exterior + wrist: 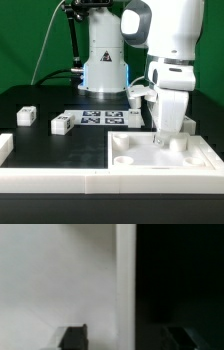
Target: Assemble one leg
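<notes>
Small white tagged legs lie on the black table: one [26, 116] at the exterior view's left, one [62, 124] beside the marker board, one [135, 100] near the robot's base. My gripper [161, 137] points down over the far edge of the large white square panel [150, 157] with round corner sockets. In the wrist view the gripper [128, 338] is open and empty. One dark finger [73, 337] is over the white panel surface [55, 274], the other over the black table. The panel's edge [125, 280] runs between them. No leg shows in the wrist view.
The marker board [100, 118] lies flat behind the panel. A white L-shaped rail [50, 178] runs along the table's front and the exterior view's left. The robot's base [104, 70] stands at the back.
</notes>
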Tool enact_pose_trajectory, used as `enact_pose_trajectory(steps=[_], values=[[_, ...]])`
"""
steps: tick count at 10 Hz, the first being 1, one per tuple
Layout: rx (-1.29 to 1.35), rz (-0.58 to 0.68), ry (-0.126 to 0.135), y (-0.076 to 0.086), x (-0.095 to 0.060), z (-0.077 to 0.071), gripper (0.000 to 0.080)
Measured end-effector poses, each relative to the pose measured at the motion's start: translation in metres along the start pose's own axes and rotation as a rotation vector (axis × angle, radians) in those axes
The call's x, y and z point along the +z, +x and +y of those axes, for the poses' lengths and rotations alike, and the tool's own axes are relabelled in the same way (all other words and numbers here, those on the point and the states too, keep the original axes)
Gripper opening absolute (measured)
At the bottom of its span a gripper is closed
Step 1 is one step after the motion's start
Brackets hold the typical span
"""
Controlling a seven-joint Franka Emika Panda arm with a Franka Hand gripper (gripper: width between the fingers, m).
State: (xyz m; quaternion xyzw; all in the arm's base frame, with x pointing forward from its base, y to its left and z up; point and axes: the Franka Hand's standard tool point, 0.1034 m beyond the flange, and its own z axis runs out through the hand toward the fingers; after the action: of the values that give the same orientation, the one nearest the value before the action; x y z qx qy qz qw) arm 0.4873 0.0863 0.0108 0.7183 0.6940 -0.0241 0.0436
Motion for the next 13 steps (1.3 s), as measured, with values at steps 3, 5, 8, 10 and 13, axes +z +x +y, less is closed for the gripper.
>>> enact_pose_trajectory(steps=[3,5,8,10,13], values=[[0.0,0.0,0.0,0.0,0.0,0.0,0.0627],[0.001,0.0,0.0,0.0,0.0,0.0,0.0643],[0.001,0.0,0.0,0.0,0.0,0.0,0.0649],[0.03,0.001,-0.011,0.004,-0.016,-0.002,0.0649],[0.055,0.01,-0.045,0.007,-0.056,-0.008,0.0649]])
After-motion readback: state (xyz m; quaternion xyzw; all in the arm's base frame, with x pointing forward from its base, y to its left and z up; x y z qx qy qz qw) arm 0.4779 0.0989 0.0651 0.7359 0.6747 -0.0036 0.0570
